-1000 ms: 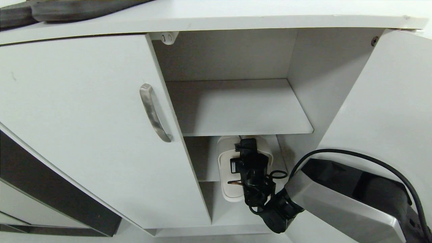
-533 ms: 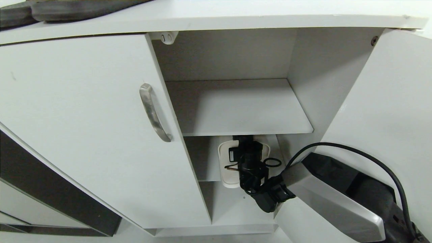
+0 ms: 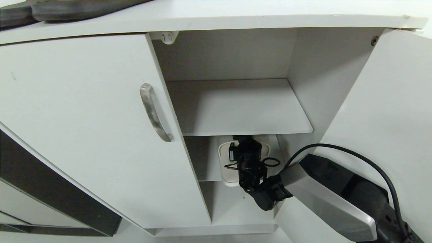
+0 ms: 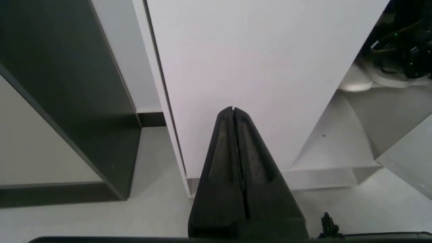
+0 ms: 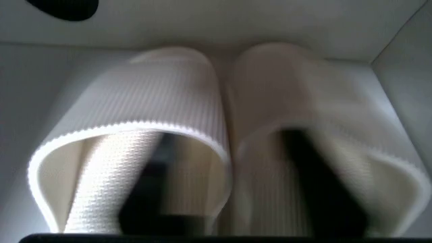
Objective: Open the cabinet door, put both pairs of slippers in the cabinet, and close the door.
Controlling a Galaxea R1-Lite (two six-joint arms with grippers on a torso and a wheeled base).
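White slippers (image 3: 226, 167) low in the open cabinet (image 3: 320, 74), under its shelf (image 3: 243, 111) — being released by the right pincer (image 5: 236, 196), one finger inside each. Left pincer (image 4: 233, 135) pressed closed, facing the shut left door (image 3: 77, 118).

White slippers (image 3: 225, 170) are mostly hidden behind the right end effector (image 3: 244, 143); dark slippers (image 3: 67, 8) are cut off at 11 o'clock.

No text, label, number or sign can be read on the cabinet (image 3: 324, 74) or slippers (image 5: 169, 135).
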